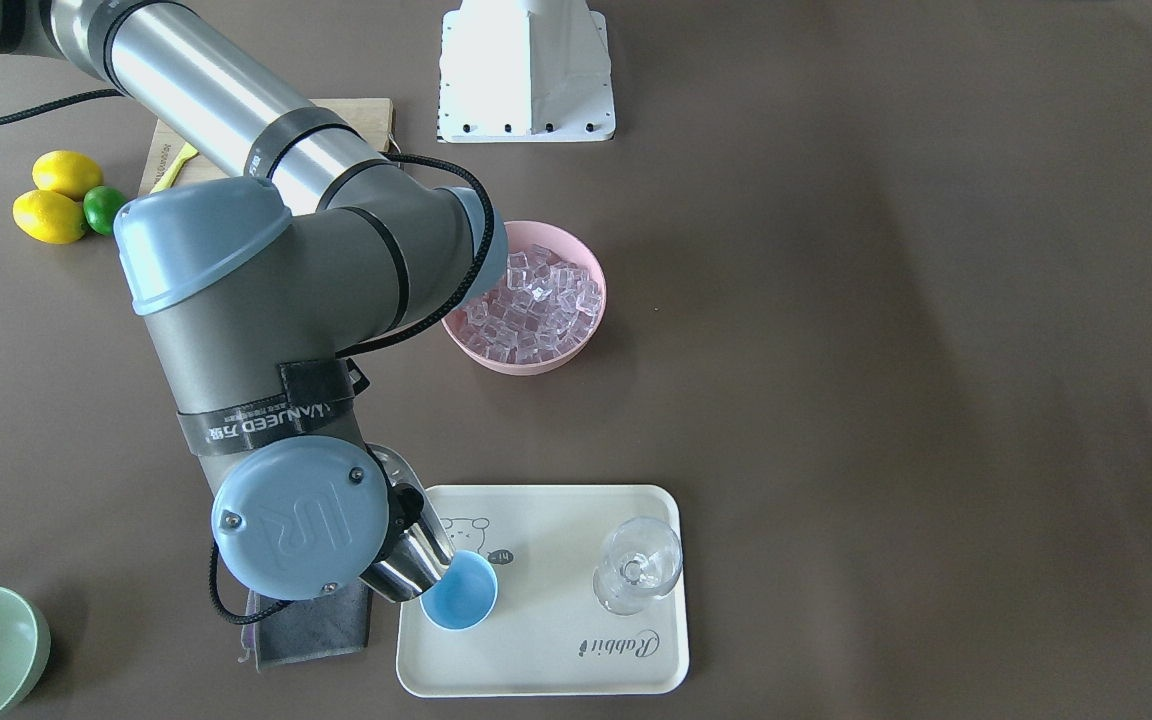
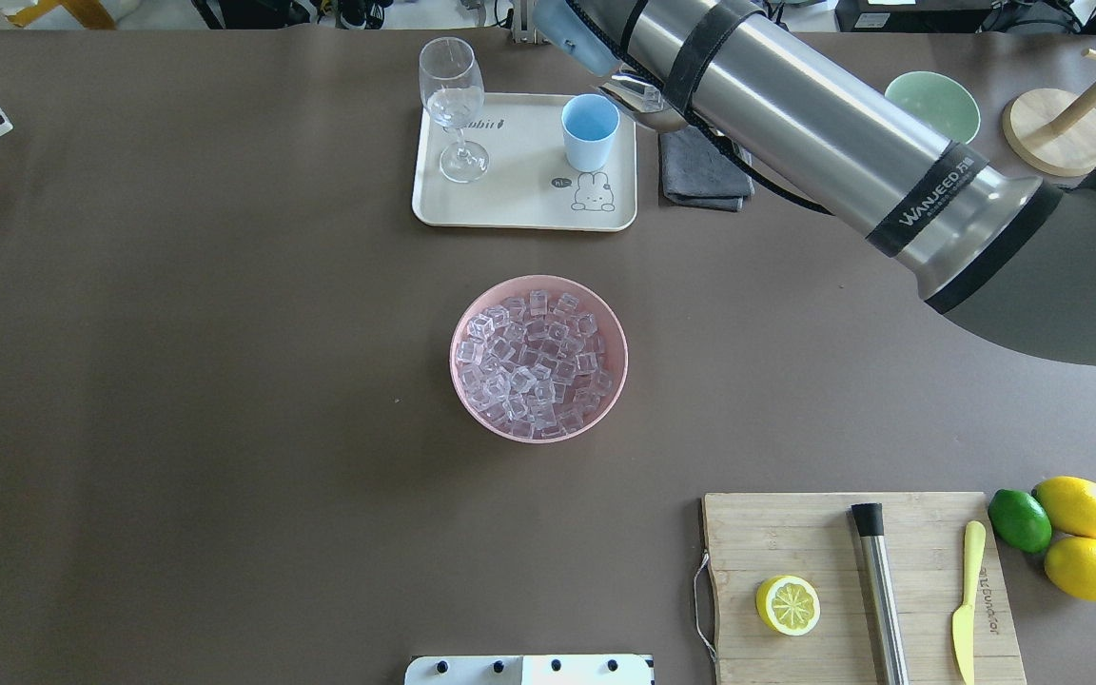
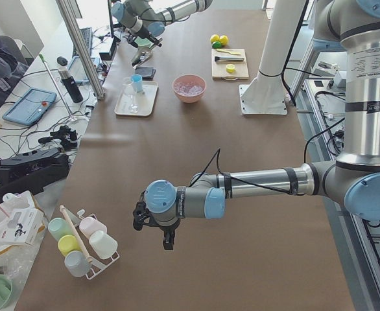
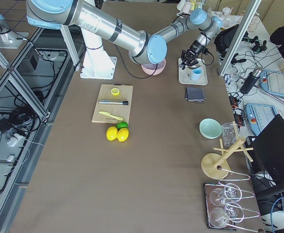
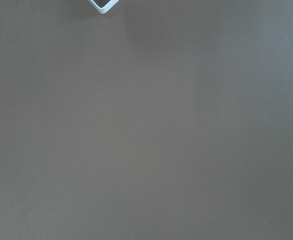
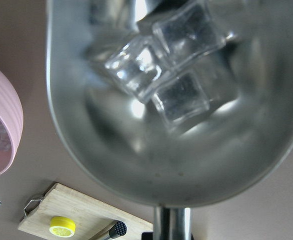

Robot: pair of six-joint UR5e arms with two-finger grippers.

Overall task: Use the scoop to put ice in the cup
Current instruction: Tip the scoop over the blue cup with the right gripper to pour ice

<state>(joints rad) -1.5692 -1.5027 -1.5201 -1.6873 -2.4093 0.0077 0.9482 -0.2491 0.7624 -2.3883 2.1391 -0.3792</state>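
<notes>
My right gripper is shut on the handle of the steel scoop, mostly hidden under the wrist in the front view. The scoop's trough holds a few clear ice cubes. Its mouth sits at the rim of the light-blue cup, which stands on the cream tray. The cup looks empty from the front. The heap of ice fills a pink bowl at mid-table. My left gripper hovers over bare table far off; it is open.
A clear stemmed glass stands on the same tray beside the cup. A grey cloth and a pale-green bowl lie near the tray. A cutting board holds a steel cylinder, a lemon half and a knife.
</notes>
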